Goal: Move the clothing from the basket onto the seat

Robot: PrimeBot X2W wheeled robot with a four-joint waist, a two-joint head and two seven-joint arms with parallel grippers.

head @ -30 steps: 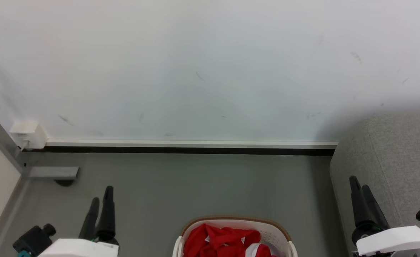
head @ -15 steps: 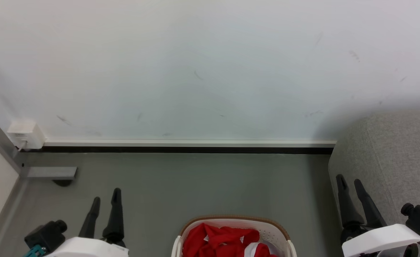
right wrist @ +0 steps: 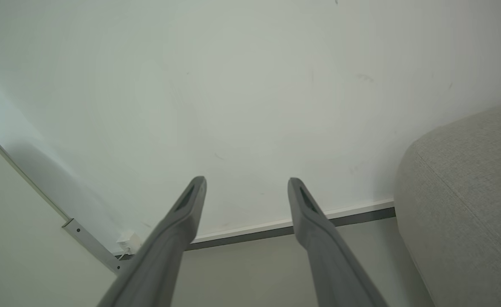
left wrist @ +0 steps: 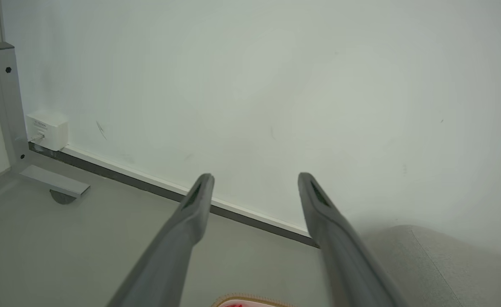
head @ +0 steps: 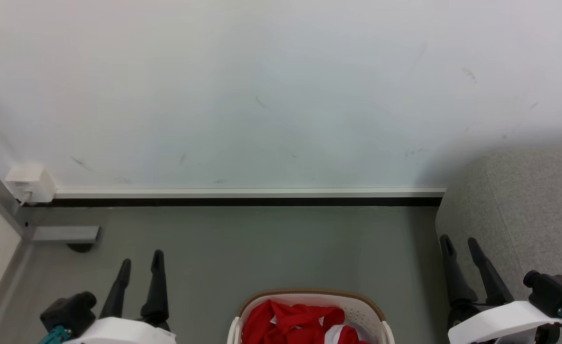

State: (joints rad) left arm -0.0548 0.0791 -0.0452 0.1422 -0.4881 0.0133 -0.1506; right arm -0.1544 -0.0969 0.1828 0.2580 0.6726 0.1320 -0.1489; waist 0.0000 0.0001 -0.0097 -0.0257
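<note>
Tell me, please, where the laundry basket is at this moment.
In the head view the basket sits on the floor at bottom centre, between the left pincer and right pincer, left of the grey seat.

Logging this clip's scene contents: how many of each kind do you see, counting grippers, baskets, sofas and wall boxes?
grippers: 2 (left gripper, right gripper, both open)
basket: 1, holding red clothing
sofa: 1
wall box: 1
Total: 5

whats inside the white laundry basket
Bright red soft fabric clothing lies in the oval cream-white perforated plastic basket, with a patch of white cloth. Whatever lies beneath is covered.
</note>
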